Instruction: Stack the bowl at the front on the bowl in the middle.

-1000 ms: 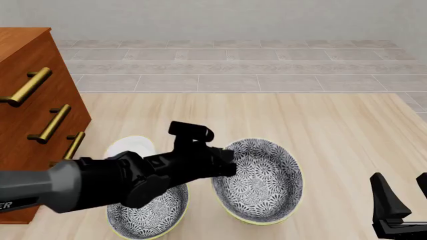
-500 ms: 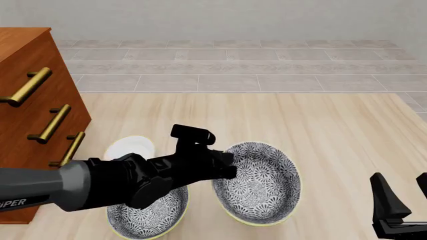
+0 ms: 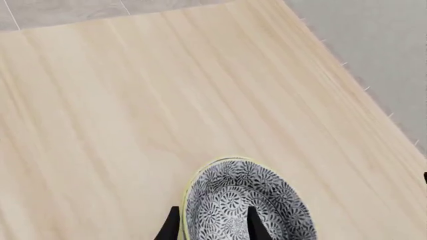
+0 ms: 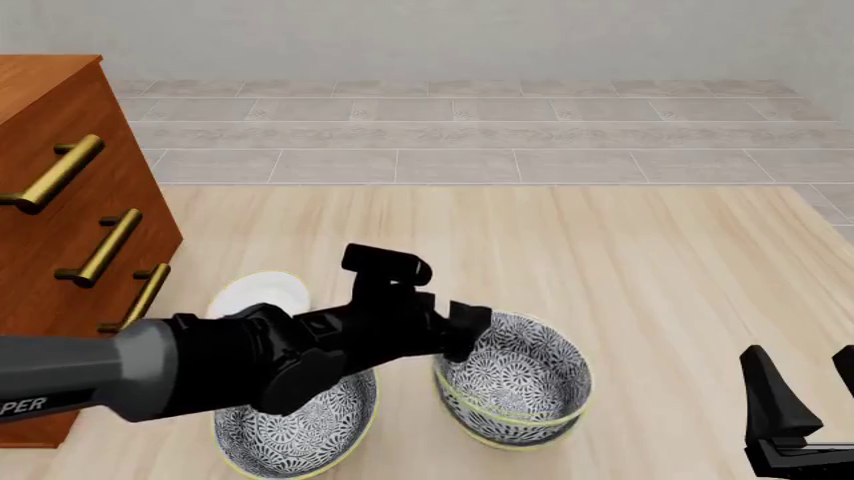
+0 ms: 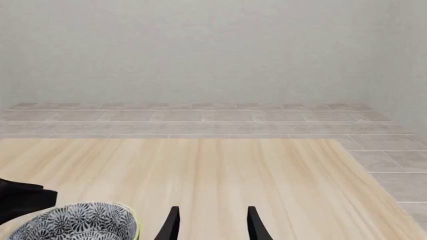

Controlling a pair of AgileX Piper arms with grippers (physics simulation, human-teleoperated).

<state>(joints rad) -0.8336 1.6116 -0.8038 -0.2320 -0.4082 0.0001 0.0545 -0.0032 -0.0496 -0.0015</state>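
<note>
Nearest me, at the right edge, the right gripper [image 4: 805, 365] hangs idle with its fingers spread, holding nothing. Over on the near left a third patterned bowl [image 4: 300, 435] sits half hidden under the left arm. The change is just beyond it: half a second ago the bowl at the front [image 4: 521, 365] hung tilted and raised in the left arm's grasp, and now it has dropped and levelled. It is nested in the bowl in the middle [image 4: 514, 437], whose cream rim shows as a second line just beneath the upper bowl's. The left gripper [image 3: 213, 227] is still at the rim, but its fingers [image 3: 172, 227] stand apart, one outside the wall and one over the inside, not pinching. I judge the bowl has been let go and the stack made, with only the withdrawal left. Being round, the bowl has no long axis. Its mouth faces straight up and its rim lies level. Farther back lie the white plate [image 4: 254, 293] and the wooden dresser [image 4: 67, 200] at the left.
</note>
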